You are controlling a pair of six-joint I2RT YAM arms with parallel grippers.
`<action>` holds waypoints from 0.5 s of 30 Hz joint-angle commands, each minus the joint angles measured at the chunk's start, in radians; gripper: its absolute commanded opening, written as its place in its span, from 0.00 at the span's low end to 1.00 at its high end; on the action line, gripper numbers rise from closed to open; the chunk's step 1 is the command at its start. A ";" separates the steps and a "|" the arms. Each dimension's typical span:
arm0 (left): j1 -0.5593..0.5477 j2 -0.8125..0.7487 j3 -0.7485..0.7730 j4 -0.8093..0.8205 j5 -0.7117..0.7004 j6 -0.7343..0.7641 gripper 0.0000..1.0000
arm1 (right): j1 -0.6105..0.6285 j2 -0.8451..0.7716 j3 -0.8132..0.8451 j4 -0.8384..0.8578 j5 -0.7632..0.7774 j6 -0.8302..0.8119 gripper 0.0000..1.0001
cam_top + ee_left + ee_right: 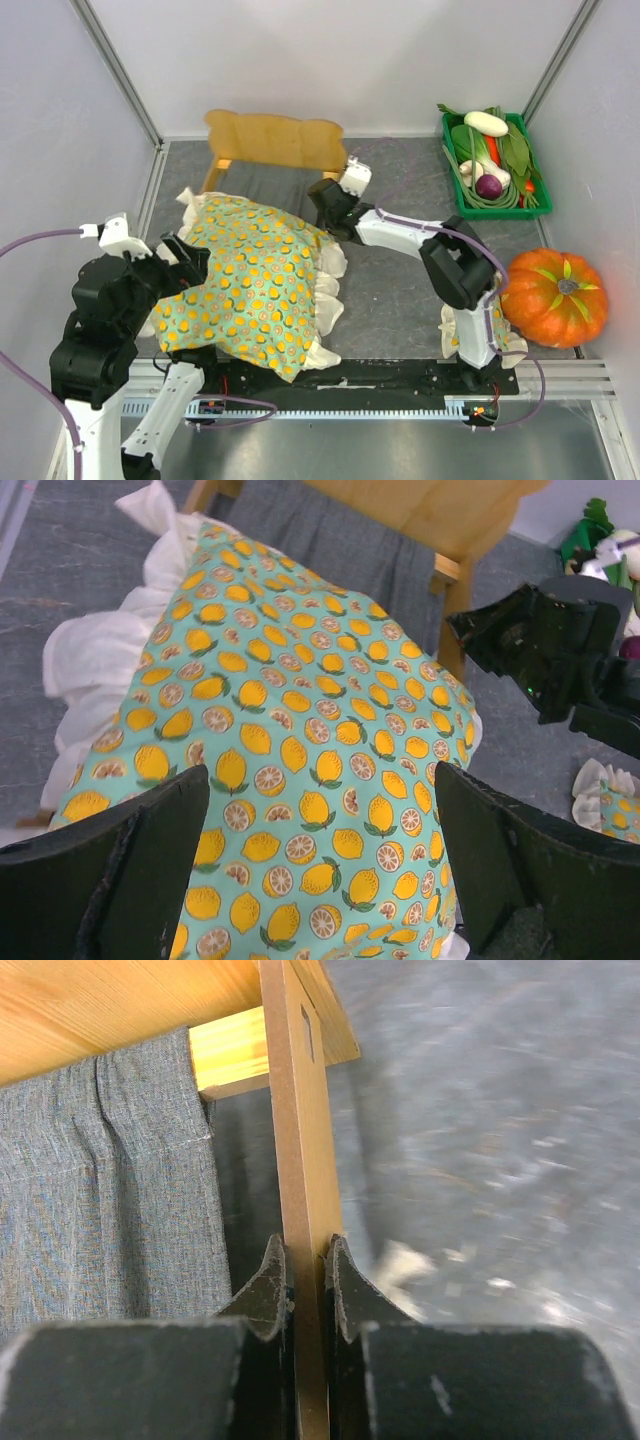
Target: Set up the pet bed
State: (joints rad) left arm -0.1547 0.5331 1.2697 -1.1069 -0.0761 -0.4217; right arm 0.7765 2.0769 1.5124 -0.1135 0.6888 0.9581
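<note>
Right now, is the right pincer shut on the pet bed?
Shut on it: the right pincer clamps the pet bed by its side board.

2 black-and-white arms (400, 232), lilac cables (40, 237)

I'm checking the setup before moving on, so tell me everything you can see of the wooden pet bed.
The pet bed is a small light-wood frame with a tall wavy-topped headboard at its far end and a grey fabric base that shows folds. It stands upright on the grey table, toward the back. A lemon-print blanket with white ruffles drapes over its near part, hiding the foot end. The right gripper is shut on its thin right side rail, near the headboard.
</note>
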 commanded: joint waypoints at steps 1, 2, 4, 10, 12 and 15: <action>-0.002 0.050 -0.024 0.096 0.100 0.024 0.99 | -0.080 -0.220 -0.188 -0.021 0.285 0.396 0.00; -0.002 0.057 -0.033 0.105 0.113 0.026 0.99 | -0.080 -0.247 -0.223 -0.032 0.307 0.439 0.00; -0.003 0.067 -0.041 0.117 0.139 0.026 0.99 | -0.075 -0.308 -0.329 -0.073 0.319 0.644 0.00; -0.002 0.065 -0.096 0.143 0.159 0.003 0.99 | 0.001 -0.343 -0.457 -0.083 0.178 0.842 0.00; -0.002 0.062 -0.124 0.136 0.164 -0.006 0.99 | 0.044 -0.386 -0.474 -0.058 0.149 0.680 0.38; -0.002 0.042 -0.168 0.136 0.150 -0.022 0.99 | 0.069 -0.498 -0.544 0.000 0.141 0.486 0.82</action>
State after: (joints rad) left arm -0.1547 0.5980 1.1488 -1.0115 0.0570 -0.4225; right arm 0.7696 1.7206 1.0348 -0.2523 0.9115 1.5127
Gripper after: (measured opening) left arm 0.991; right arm 0.662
